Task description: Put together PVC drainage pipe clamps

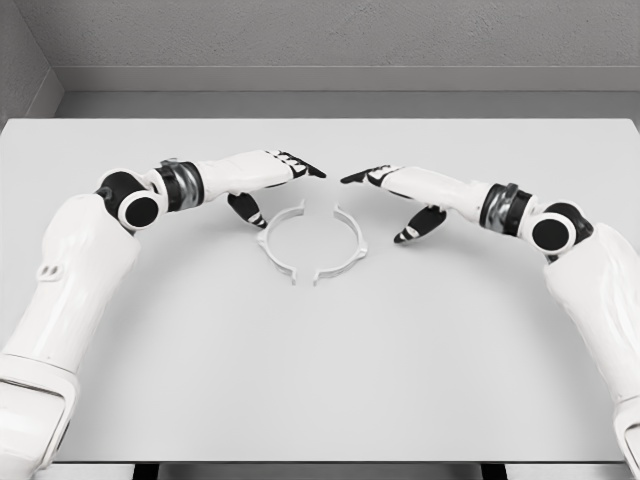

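Note:
Two white half-ring clamp pieces lie on the table, facing each other with small gaps between their ends. The left clamp half point(276, 243) curves open toward the right; the right clamp half point(349, 245) curves open toward the left. My left hand point(283, 175) hovers just behind and left of the left half, fingers stretched out, thumb hanging down, holding nothing. My right hand point(385, 190) mirrors it behind and right of the right half, fingers extended, thumb down, empty.
The white table point(320, 380) spans the view, with a strip of grey floor between its far edge and a grey wall point(320, 40). Both forearms reach in from the sides over the table's middle.

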Controlling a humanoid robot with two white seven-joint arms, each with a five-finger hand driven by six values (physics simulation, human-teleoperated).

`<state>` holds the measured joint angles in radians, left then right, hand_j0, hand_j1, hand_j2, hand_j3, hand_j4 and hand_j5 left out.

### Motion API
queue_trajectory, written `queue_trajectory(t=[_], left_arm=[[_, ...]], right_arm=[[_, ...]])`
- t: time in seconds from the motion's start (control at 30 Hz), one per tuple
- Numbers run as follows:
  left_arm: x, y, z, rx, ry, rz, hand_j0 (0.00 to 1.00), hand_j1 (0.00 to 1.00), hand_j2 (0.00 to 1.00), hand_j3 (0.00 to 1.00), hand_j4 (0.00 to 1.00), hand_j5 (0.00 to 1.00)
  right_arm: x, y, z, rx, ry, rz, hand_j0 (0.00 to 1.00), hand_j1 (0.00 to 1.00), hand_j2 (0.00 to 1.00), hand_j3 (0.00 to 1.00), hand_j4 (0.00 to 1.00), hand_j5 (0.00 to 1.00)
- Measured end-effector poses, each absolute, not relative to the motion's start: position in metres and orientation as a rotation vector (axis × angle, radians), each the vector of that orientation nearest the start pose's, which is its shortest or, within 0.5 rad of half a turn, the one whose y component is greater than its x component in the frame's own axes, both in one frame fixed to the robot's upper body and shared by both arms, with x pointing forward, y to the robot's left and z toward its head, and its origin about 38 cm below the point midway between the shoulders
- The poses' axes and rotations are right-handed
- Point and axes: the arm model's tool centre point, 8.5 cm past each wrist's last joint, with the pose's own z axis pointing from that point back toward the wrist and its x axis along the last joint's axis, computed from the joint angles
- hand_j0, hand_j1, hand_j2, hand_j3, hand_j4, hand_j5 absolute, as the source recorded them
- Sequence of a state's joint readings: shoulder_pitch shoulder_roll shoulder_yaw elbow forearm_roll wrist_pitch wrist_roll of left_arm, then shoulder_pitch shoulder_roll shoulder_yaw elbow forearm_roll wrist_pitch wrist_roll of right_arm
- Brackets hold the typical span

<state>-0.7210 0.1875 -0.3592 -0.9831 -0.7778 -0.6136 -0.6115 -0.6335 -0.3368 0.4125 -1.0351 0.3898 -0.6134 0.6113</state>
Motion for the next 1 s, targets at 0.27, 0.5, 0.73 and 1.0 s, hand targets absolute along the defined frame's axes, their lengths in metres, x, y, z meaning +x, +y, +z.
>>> queue_trajectory(t=[0.27, 0.5, 0.73, 1.0], left_arm=[[0.519, 0.196, 0.161, 0.343, -1.412, -1.905, 1.0, 1.0, 1.0, 1.0, 1.0, 1.0], [0.52, 0.204, 0.163, 0.359, -1.401, -1.904, 1.0, 1.0, 1.0, 1.0, 1.0, 1.0], [0.521, 0.208, 0.167, 0.373, -1.401, -1.905, 1.0, 1.0, 1.0, 1.0, 1.0, 1.0], [0.519, 0.206, 0.166, 0.369, -1.404, -1.907, 1.0, 1.0, 1.0, 1.0, 1.0, 1.0]], right_arm=[[0.485, -0.208, 0.135, -0.048, -1.569, 1.685, 1.0, 1.0, 1.0, 1.0, 1.0, 1.0], [0.484, -0.199, 0.132, -0.028, -1.573, 1.693, 1.0, 1.0, 1.0, 1.0, 1.0, 1.0], [0.481, -0.188, 0.129, -0.006, -1.575, 1.706, 1.0, 1.0, 1.0, 1.0, 1.0, 1.0], [0.48, -0.177, 0.128, 0.017, -1.588, 1.709, 1.0, 1.0, 1.0, 1.0, 1.0, 1.0]])
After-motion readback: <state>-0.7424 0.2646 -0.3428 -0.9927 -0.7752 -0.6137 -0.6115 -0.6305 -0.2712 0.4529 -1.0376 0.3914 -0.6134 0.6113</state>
